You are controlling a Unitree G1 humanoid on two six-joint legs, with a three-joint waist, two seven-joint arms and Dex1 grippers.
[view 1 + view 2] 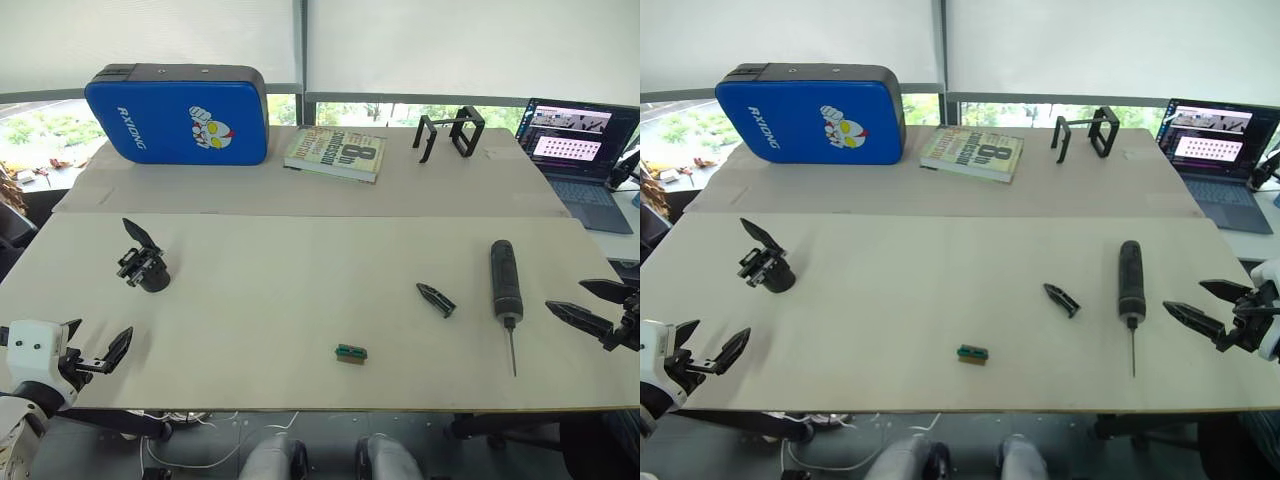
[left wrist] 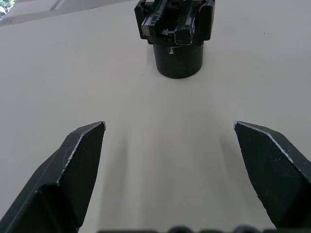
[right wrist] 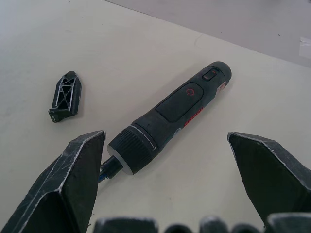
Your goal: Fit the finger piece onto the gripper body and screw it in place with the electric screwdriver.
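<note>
Nearest to me, at the front edge of the table (image 1: 300, 330), is my left gripper (image 1: 96, 350), with its 2 fingers spread wide and nothing between them. It hangs low at the left corner. In front of it, a little further on the table, stands the gripper body (image 1: 146, 264) on its round base, with 1 pointed finger sticking up and tilted to the left. In my left wrist view the gripper body (image 2: 177, 36) is straight ahead of the open fingers and apart from them.

My right gripper (image 1: 600, 310) is at the right edge of the table, also open and holding nothing. Just beside it lies the electric screwdriver (image 1: 506, 283), flat on the table, with the thin bit toward the front edge. The finger piece (image 1: 436, 299) lies to the left of the screwdriver, near it but not touching.

A small green block (image 1: 351, 352) sits alone near the front middle. Nothing lies between the 2 black parts. At the far side I see a blue case (image 1: 178, 113), a book (image 1: 336, 152), a black wire stand (image 1: 450, 132) and a laptop (image 1: 582, 145).
</note>
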